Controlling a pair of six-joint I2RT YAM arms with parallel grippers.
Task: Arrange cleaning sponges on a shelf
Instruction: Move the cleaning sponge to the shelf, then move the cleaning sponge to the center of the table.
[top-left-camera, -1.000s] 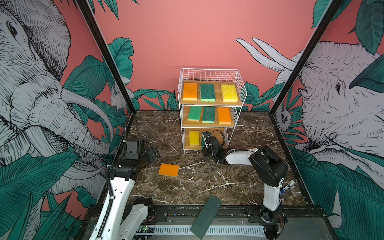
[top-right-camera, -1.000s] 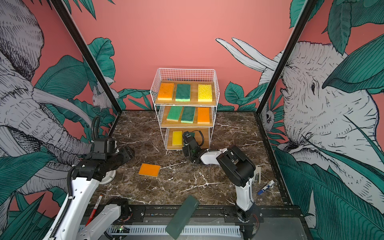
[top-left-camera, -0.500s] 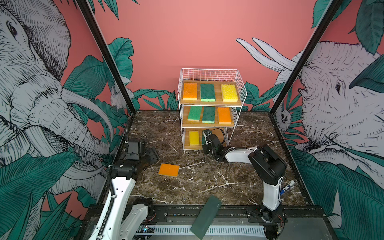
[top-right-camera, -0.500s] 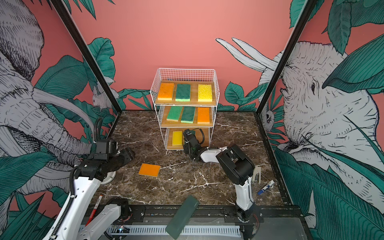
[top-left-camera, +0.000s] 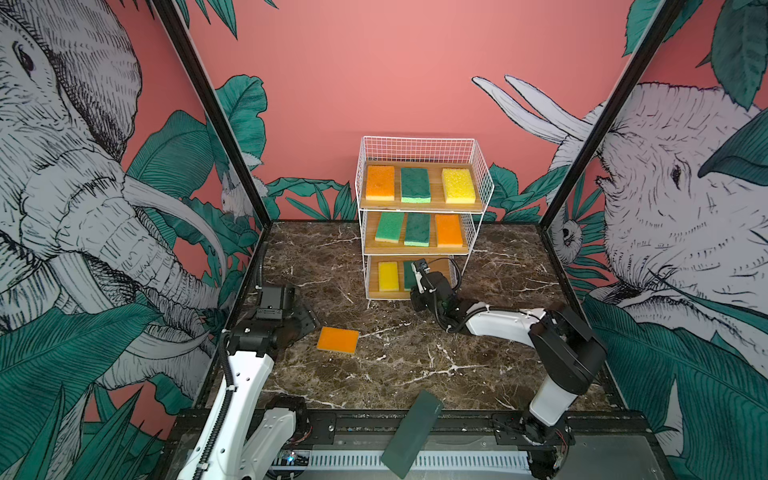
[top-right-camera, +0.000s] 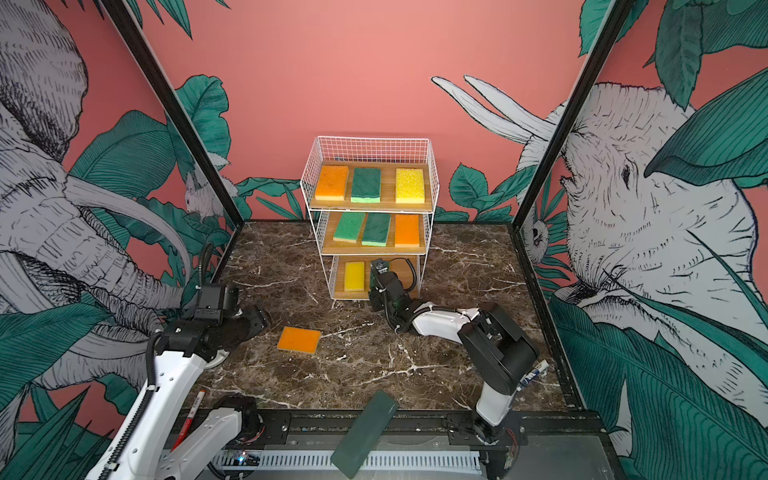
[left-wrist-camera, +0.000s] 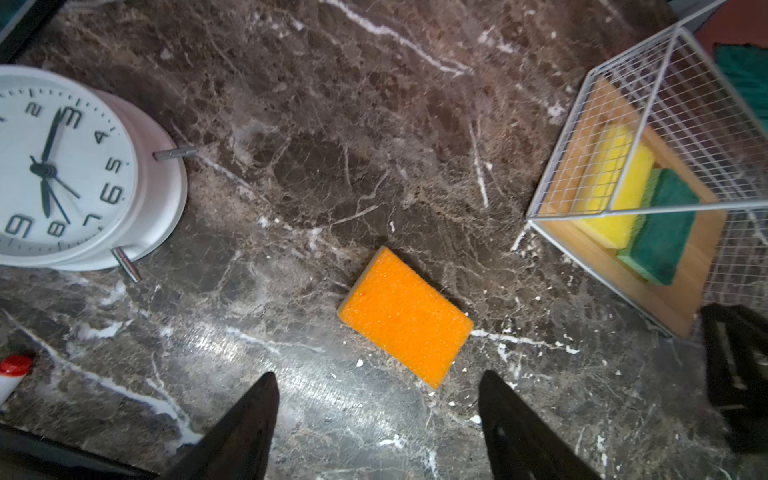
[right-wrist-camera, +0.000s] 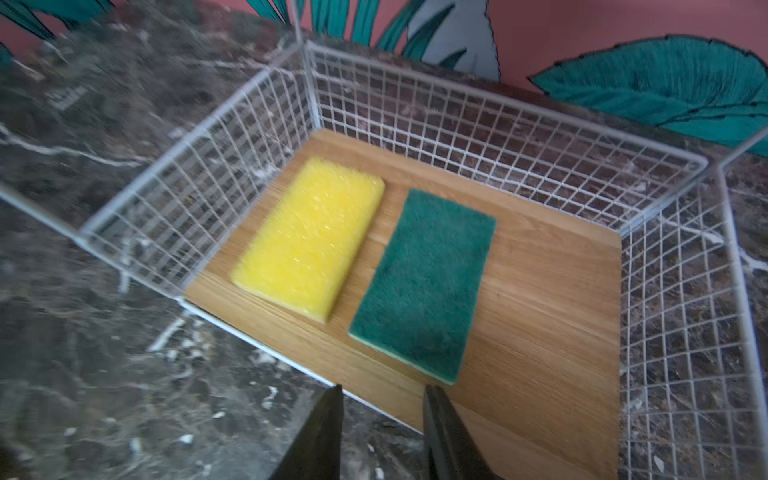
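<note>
The shelf (top-left-camera: 419, 143) stands at the back in both top views, a white wire rack with three wood boards. Three cleaning sponges lie on the top board and three on the middle one. The bottom board holds a yellow sponge (right-wrist-camera: 309, 237) and a dark green one (right-wrist-camera: 424, 282), side by side. My right gripper (right-wrist-camera: 382, 395) hangs open at that board's front edge, just short of the green sponge, holding nothing. An orange sponge (left-wrist-camera: 405, 318) lies flat on the marble table (top-left-camera: 395, 374). My left gripper (left-wrist-camera: 378, 386) is open just before it, not touching it.
A white alarm clock (left-wrist-camera: 70, 166) lies by the left arm. A red-capped marker (top-right-camera: 191, 415) rests at the front left. A long dark green slab (top-left-camera: 411, 434) overhangs the front rail. A blue marker (top-right-camera: 534, 374) sits behind the right arm's base. Black frame posts bound the sides.
My right gripper's jaws have parted at the bottom board, and the dark green sponge lies free there. The left arm has barely shifted, and its jaws are slightly wider.
</note>
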